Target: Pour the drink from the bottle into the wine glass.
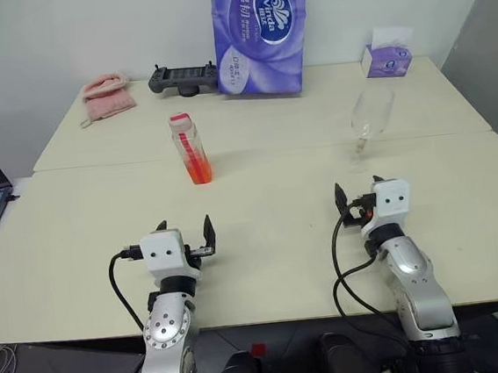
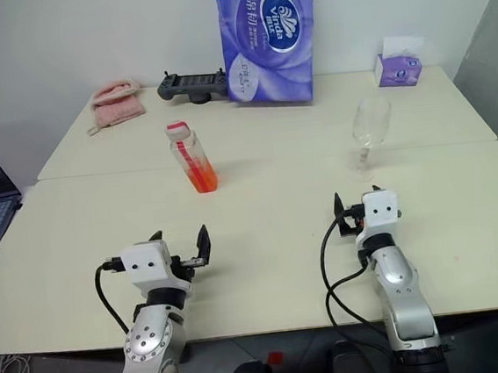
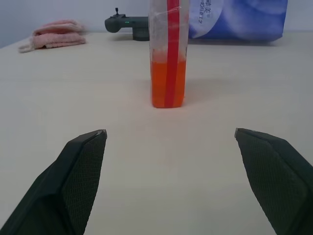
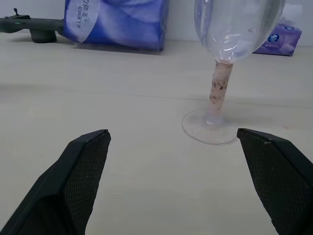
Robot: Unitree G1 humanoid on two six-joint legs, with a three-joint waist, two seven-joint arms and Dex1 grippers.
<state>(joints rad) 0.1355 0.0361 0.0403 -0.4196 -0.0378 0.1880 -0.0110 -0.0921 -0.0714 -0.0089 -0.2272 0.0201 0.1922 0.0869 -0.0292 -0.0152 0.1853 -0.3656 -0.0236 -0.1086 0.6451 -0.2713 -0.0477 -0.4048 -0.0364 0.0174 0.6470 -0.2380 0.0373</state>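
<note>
- Left wrist view: bottle [image 3: 168,54] stands upright straight ahead of the left gripper [image 3: 168,142], jaws wide, empty, well short of it.
- Wine glass [image 1: 372,122] upright ahead of the right gripper [image 1: 357,195], likewise spread, empty.
- Left arm nearer the bottle.

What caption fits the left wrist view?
Open left end effector faces the upright bottle, orange-red drink filling its lower part.

Ahead of my left gripper [image 3: 170,134], fingers [image 3: 78,171] spread wide, the bottle [image 3: 168,54] stands upright on the table [image 3: 73,98], its drink [image 3: 168,83] filling the lower part. Behind it: pink cloth [image 3: 56,34], controller [image 3: 129,24], blue pack [image 3: 239,19].
</note>
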